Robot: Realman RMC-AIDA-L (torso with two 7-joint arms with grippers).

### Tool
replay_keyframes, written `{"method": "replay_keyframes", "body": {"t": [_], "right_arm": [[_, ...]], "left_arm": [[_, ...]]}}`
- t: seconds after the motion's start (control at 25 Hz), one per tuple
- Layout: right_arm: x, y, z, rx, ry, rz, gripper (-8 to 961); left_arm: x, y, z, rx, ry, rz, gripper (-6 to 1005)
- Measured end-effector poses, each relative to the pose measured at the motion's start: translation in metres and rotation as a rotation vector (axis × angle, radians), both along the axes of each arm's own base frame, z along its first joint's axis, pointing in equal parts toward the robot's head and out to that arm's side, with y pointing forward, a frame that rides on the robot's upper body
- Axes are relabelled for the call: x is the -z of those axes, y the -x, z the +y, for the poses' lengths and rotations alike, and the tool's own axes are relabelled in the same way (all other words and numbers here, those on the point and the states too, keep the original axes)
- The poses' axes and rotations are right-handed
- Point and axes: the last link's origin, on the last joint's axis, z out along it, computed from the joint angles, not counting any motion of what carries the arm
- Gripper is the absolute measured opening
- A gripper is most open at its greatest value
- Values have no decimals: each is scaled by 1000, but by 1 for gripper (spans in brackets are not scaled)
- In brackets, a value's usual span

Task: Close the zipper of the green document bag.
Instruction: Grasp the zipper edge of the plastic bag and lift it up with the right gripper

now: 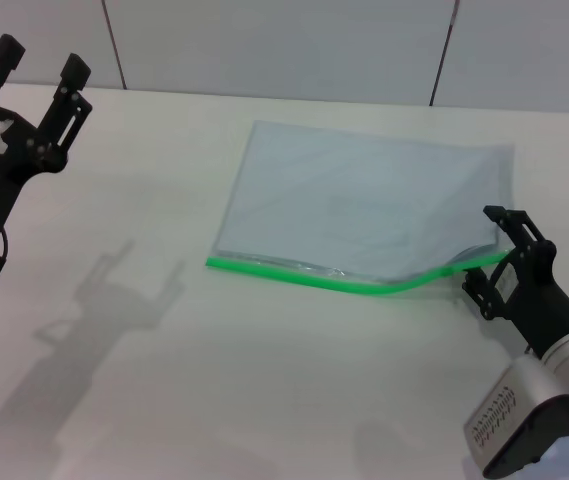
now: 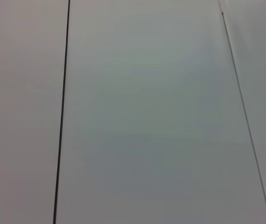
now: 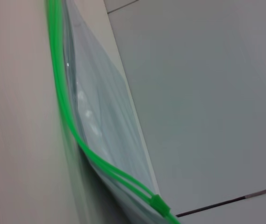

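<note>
Fingers of the right gripper [image 1: 492, 258] sit at the near right corner of the green document bag [image 1: 364, 205], straddling the end of the zipper [image 1: 309, 277], whose strip lifts off the bench [image 1: 164, 380] there; whether they actually pinch it cannot be told. Right wrist view shows the slider tab [image 3: 158, 203] near that end, the two green tracks parted beyond it. Left gripper [image 1: 36, 62] raised far left, fingers wide apart, empty; no readable writing seen.
</note>
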Motion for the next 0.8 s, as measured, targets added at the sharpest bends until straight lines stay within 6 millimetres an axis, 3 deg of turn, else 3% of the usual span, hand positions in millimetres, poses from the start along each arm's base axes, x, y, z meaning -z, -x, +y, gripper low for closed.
{"method": "replay_keyframes", "body": {"t": [0.24, 0.52, 0.8], "right_arm": [[3, 2, 1, 1, 14, -1, 747], [8, 4, 1, 6, 41, -6, 532], [12, 12, 0, -9, 47, 1, 246]], "left_arm": [[0, 0, 0, 0, 2, 0, 701], [0, 0, 0, 0, 2, 1, 699], [1, 0, 1, -3, 3, 0, 697]]}}
